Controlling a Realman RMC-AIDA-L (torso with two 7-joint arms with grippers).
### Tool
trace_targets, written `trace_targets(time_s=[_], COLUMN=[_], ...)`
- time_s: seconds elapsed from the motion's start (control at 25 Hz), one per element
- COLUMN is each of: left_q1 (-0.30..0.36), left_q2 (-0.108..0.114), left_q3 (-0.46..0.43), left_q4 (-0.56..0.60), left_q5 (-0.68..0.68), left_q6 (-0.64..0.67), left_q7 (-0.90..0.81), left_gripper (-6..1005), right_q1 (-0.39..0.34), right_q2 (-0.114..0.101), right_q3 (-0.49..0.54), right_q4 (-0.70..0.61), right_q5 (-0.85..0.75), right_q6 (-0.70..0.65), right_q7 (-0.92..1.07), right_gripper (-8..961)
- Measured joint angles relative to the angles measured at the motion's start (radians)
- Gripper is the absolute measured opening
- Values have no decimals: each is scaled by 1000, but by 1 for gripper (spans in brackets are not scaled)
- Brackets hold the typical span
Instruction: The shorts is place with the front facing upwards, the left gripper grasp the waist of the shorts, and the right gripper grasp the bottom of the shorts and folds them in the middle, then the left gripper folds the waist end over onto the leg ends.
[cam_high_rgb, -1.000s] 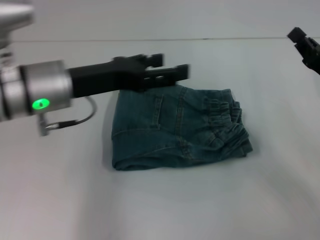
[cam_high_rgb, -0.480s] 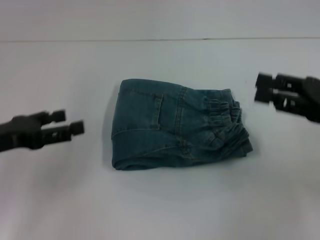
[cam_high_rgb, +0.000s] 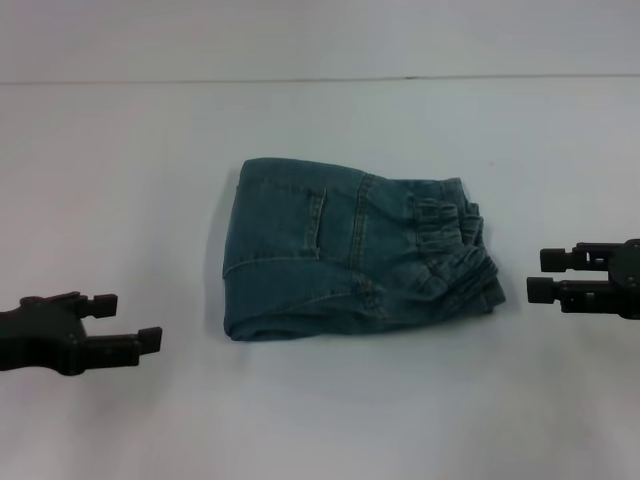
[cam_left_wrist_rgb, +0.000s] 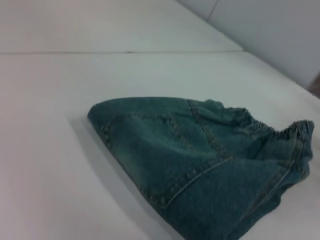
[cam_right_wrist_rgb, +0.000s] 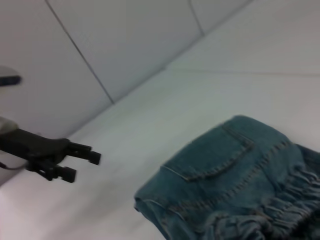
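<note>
The shorts (cam_high_rgb: 350, 250) lie folded in a compact blue-green denim bundle at the table's middle, patch pocket up. The waist of the shorts (cam_high_rgb: 455, 240), a ruffled elastic band, rests on top at the bundle's right end. The bottom of the shorts is hidden under the folded layers. My left gripper (cam_high_rgb: 128, 320) hovers open and empty at the lower left, well clear of the cloth. At the right edge my right gripper (cam_high_rgb: 541, 275) stands open and empty, just beside the waist end. The wrist views show the shorts (cam_left_wrist_rgb: 200, 160) (cam_right_wrist_rgb: 225, 185) and, farther off, the left gripper (cam_right_wrist_rgb: 85, 165).
The white table (cam_high_rgb: 320, 400) surrounds the bundle on every side. Pale panelled walls stand at its left and right sides.
My left gripper has pulled away from above the shorts to the lower left. My right gripper has come down from the upper right to beside the waist end. The shorts have not moved.
</note>
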Motion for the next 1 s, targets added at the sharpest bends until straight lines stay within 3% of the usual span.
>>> trace_targets(time_s=[1.0], left_q1=[-78], left_q2=[0], left_q3=[3], left_q4=[-4], left_q5=[28], left_q6=[-9], left_q7=[-36], left_gripper=[934], right_q1=[16], right_q2=[12], right_q3=[-48], right_q4=[8], right_q5=[-18], right_q6=[98], right_q7=[4], right_gripper=[715])
